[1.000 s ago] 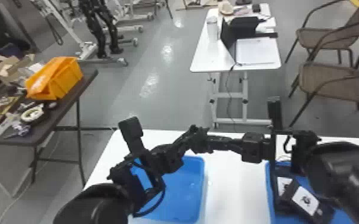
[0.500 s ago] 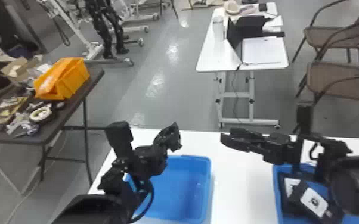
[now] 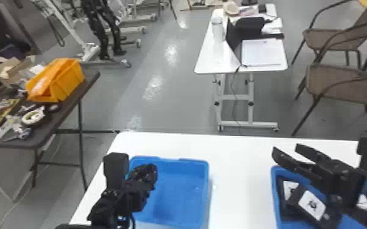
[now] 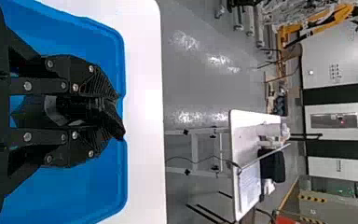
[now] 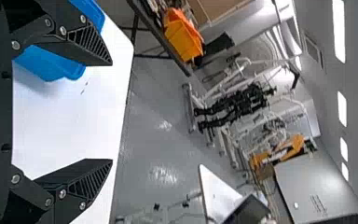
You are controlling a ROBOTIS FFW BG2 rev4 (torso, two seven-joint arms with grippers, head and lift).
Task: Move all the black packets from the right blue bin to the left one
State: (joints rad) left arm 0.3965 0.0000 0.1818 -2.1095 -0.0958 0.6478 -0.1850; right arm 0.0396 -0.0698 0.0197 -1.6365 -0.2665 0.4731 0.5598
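Withdrawn to lower right, the right gripper [image 3: 285,148] gapes above the right blue bin [image 3: 275,195] of black packets [image 3: 311,205], as the left gripper [image 4: 120,115], seemingly clamping another packet [image 4: 81,111], looks ready to fill the left blue bin [image 3: 183,195].

The white tabletop [image 3: 240,164] has a rounded far-left corner — directly on it sit the left bin [image 3: 183,195] and right bin [image 3: 274,185], both blue — well apart.

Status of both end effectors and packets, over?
Left end effector shut on a dark item. Right end effector open. Black packets in right blue bin, partly behind right arm.
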